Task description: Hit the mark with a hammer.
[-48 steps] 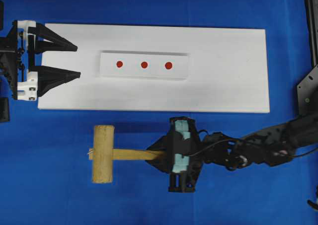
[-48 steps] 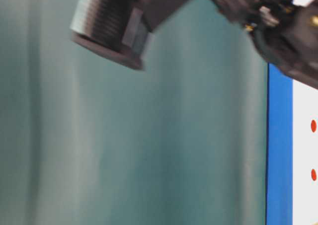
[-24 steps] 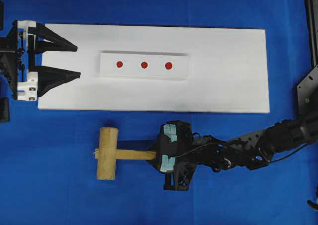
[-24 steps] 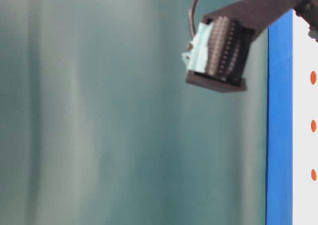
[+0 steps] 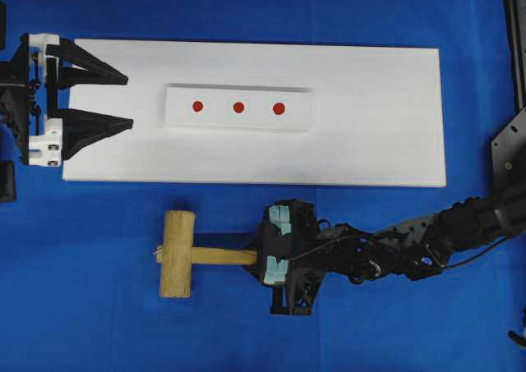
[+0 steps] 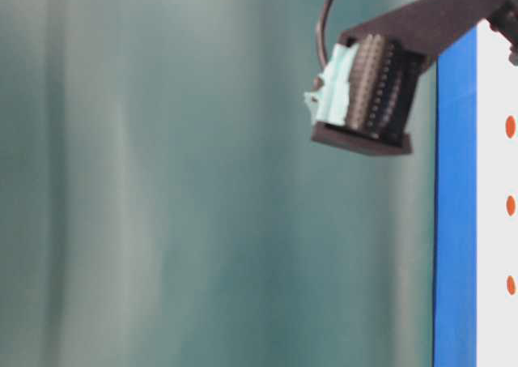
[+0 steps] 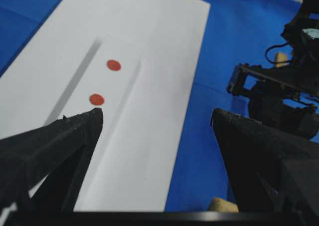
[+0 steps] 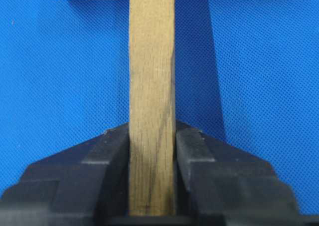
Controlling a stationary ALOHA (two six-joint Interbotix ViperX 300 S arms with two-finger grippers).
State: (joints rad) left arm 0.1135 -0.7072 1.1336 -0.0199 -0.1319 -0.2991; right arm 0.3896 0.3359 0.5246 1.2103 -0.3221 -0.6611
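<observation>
The hammer [image 5: 177, 254] is a pale wooden mallet lying on the blue cloth below the white board, head to the left, handle [image 8: 151, 86] running right. My right gripper [image 5: 256, 257] is shut on the handle's middle; in the right wrist view [image 8: 151, 146] both fingers press its sides. Three red marks [image 5: 238, 107] sit in a row on a raised white strip [image 5: 238, 119] on the board. My left gripper [image 5: 127, 101] is open and empty at the board's left end, and in its own wrist view [image 7: 157, 117] two marks [image 7: 113, 65] show ahead.
The white board [image 5: 370, 117] covers the upper middle of the blue cloth [image 5: 90, 323]. The right arm [image 5: 427, 241] stretches in from the right edge. The table-level view shows mainly a blurred green backdrop and part of the right wrist [image 6: 364, 91].
The right gripper has slid left along the handle and dropped low, pushing the mallet slightly right a second ago; in the last half second almost nothing moved. The left arm is still.
</observation>
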